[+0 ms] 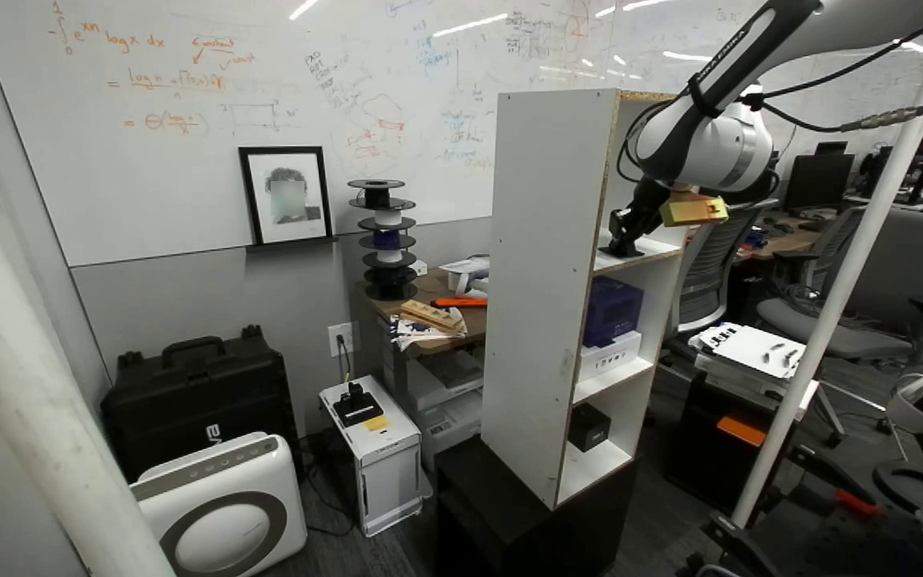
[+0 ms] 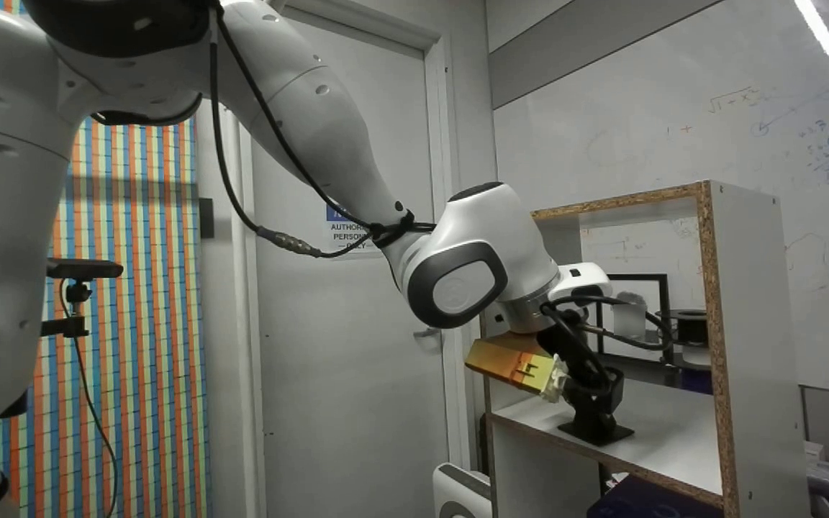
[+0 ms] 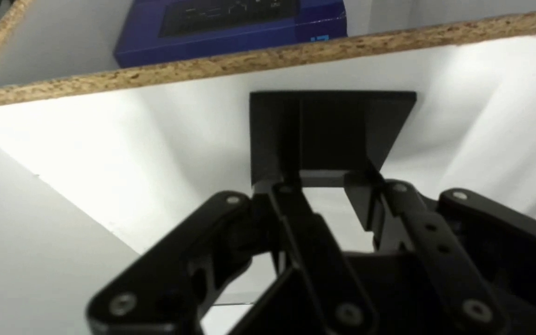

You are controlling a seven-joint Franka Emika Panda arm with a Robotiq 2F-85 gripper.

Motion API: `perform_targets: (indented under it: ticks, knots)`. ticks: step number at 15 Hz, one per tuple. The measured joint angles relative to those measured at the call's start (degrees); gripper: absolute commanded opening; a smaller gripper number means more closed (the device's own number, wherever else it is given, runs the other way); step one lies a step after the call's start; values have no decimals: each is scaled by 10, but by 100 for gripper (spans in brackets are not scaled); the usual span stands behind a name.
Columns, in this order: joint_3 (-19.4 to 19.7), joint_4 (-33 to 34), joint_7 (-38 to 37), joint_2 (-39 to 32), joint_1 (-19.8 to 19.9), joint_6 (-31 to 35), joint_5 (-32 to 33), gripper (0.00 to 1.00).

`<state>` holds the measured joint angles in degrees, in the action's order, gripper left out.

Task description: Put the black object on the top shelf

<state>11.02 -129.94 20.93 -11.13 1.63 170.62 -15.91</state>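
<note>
Since the black thing looks to sit flat on the top shelf, I think most of my job is done. It is inside the tall white case, one space above the blue box, and close to the near side of the shelf. What is left, I guess, is to let go if I have hold of it, then back out without a bump.

The fingers of my claw are a bit apart, and white shows between them. Their tips reach the black thing, but black on black is hard to see, so I cannot tell if they pinch it.

The black thing is dark all over, and I see no marks on it. It has a thin, flat plate at the bottom, with straight sides and sharp corners. In both exterior views the plate is right under my claw. Some part may rise from its middle, but I cannot tell where that stops and my claw starts.
</note>
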Motion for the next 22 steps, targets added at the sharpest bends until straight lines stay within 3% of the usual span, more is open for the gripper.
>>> perform_targets:
  ticks: [3, 8, 14, 18, 22]
  knots:
    - [6, -11, -11, 11, 0, -6, 0, 13]
    - [8, -100, -85, 96, 40, -36, 84, 13]
    - [9, -225, -184, 267, 106, -118, 219, 13]
    - [-15, -255, -213, 393, 145, -153, 240, 13]
    - [-42, -244, -246, 520, 164, -185, 240, 13]
